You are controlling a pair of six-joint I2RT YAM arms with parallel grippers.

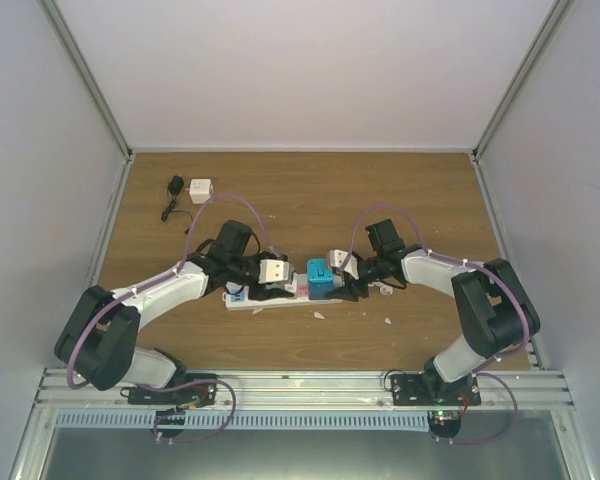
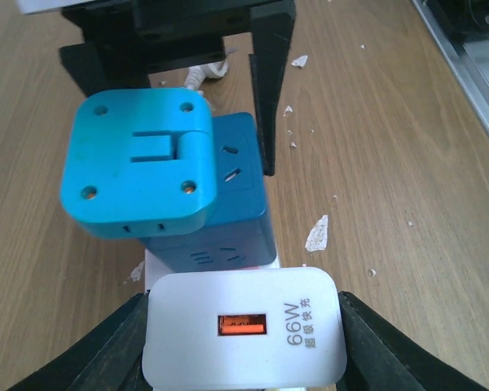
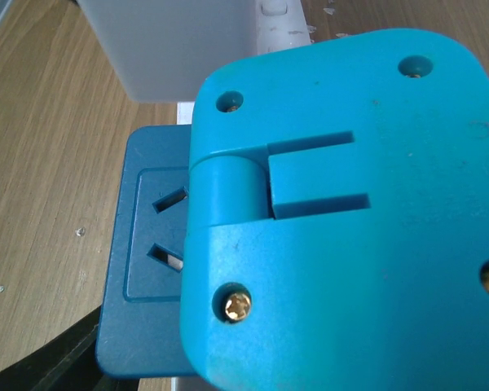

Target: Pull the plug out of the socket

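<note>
Left tool (image 2: 244,303) is clamped across the white charger (image 2: 244,338), one finger flush on each flank. I judge this hold is there to pull the charger out while the other side holds still. Socket lies flat on the tabletop (image 1: 310,200) between the two arms, long axis running left to right, with the blue plug (image 1: 320,279) standing in it just beside the charger. Right tool (image 1: 342,277) straddles the blue plug from the opposite end, fingers either side of its darker lower body; contact is hidden, so I cannot tell whether it is closed. Lighter top block sits skewed over that body. Plug looks seated, not yet out; holding it in place seems called for.
</note>
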